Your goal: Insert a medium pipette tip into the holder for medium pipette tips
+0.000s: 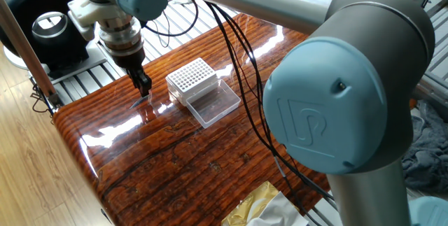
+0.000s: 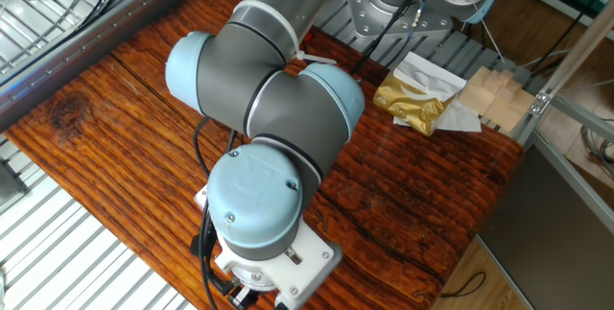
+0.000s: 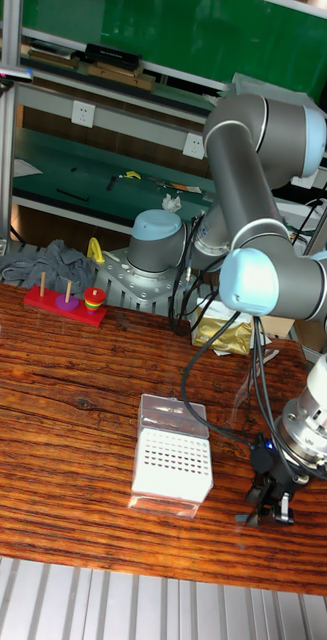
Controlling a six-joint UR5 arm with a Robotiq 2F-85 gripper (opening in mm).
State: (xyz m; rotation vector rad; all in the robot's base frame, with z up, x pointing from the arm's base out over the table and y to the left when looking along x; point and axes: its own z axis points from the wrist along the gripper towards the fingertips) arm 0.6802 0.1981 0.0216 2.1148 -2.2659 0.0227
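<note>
**Glossy red-brown wood, a grey-and-blue arm, one clear tip box**

Varnished wood grain makes up the table (image 1: 175,163), which carries everything in reach. The UR5 arm (image 1: 336,107) fills much of both fixed views; its pale blue joint cap bears an embossed logo, two joined letters that look like "UR", the only marking that can be made out. Black cables (image 1: 245,79) hang from the arm across the tabletop.

At the far edge of the table sits a crumpled gold foil bag (image 2: 414,99) with white paper under it. In the tall fixed view a red ring-stacking toy (image 3: 67,300) stands well apart to the side.

The holder for medium pipette tips (image 1: 194,80) rests near the middle of the table, its white grid of small holes facing up. Whether any hole holds a tip is too small to tell. Its clear hinged lid (image 1: 213,104) lies open and flat beside it.

The gripper (image 1: 144,86) hangs low just beside the holder, fingers drawn together on a thin medium pipette tip (image 1: 139,101) that slants down to the wood.
</note>
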